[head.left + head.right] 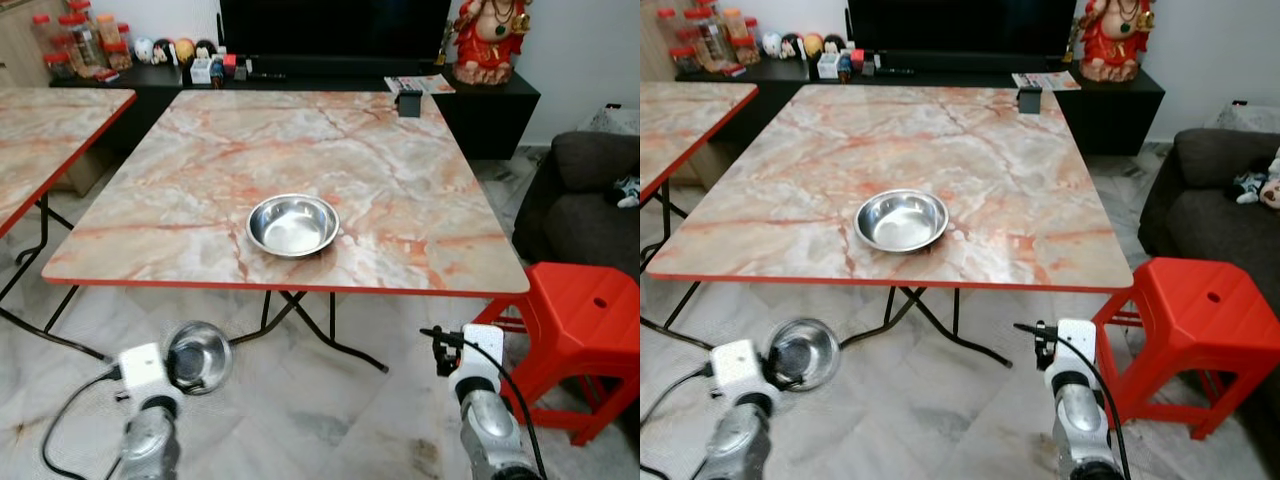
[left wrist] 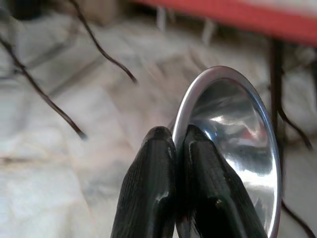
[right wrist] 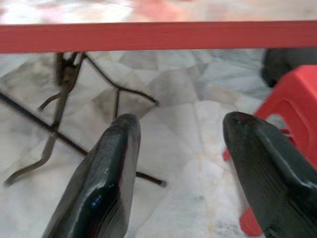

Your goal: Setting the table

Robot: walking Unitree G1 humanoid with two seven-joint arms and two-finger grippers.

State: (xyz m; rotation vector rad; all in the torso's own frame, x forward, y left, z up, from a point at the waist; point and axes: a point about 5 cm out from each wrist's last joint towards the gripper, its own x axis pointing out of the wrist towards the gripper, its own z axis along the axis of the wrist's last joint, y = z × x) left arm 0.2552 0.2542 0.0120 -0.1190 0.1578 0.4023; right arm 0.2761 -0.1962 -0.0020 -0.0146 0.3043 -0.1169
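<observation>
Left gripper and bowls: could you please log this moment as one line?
left gripper: shut on held bowl, below table edge | right gripper: open, idle | second bowl: on table

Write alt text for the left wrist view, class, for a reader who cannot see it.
The left gripper's two black fingers pinch the rim of a shiny steel bowl, held on edge over a blurred marble floor. Dark table legs and the table's red edge lie beyond.

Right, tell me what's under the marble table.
Under the table show its black folding legs and pale marble floor. The left gripper, shut on a steel bowl, sits below the near edge. The tabletop hides the floor farther back.
</observation>
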